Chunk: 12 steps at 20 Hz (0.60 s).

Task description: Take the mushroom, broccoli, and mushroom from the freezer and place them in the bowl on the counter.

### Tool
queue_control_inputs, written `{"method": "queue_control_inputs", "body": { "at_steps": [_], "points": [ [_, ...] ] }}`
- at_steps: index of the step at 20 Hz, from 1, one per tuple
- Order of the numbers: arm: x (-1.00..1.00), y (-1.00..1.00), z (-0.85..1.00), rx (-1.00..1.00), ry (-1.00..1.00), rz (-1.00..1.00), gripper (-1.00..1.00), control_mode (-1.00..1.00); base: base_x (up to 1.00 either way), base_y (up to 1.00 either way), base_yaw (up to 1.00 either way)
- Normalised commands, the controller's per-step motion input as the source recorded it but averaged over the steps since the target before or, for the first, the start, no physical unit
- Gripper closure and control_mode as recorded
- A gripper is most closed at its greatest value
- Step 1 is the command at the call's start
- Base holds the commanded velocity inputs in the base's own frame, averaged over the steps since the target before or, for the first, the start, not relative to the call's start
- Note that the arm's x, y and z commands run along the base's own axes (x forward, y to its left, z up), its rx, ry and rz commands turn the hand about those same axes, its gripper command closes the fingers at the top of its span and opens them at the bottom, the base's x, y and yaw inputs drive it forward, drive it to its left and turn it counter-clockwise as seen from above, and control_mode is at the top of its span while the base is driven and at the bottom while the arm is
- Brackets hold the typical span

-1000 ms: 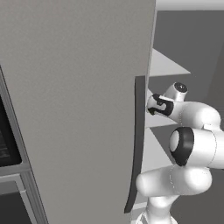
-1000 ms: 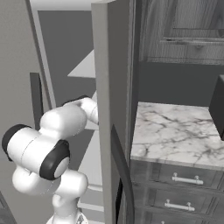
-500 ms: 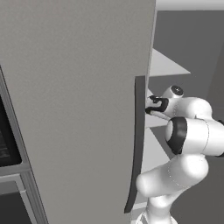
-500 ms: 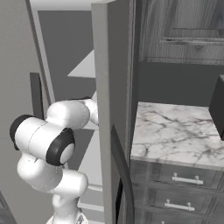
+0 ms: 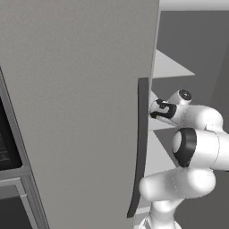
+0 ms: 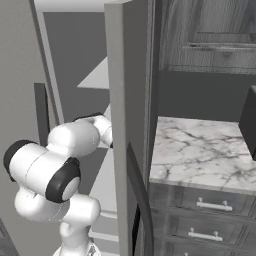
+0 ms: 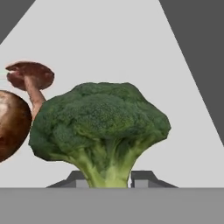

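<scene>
Honestly, my gripper (image 7: 109,181) fingers bracket the broccoli (image 7: 100,131) stalk, grip unconfirmed; a skewed squeeze could knock it into the mushroom (image 7: 30,78) beside

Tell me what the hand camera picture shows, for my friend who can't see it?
A big green broccoli stands on a white freezer shelf, close to the camera, with its stalk between the two dark fingertips of the robot's hand. Two brown mushrooms sit to its left: one round cap at the picture's edge, and a smaller one on a stem farther back.
</scene>
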Motion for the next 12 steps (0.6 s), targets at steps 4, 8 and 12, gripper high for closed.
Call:
{"method": "queue_control_inputs", "body": {
  "at_steps": [4, 8, 12],
  "points": [
    [-0.55, 0.0, 0.14, 0.0, -0.15, 0.0, 1.0, -1.0, 0.0, 0.0, 0.0],
    [-0.32, 0.05, 0.23, 0.0, -0.02, 0.0, 1.0, -1.0, 0.0, 0.0, 0.0],
    [-0.26, 0.0, 0.51, 0.0, 0.1, 0.0, 1.0, -1.0, 0.0, 0.0, 0.0]
  ]
}}
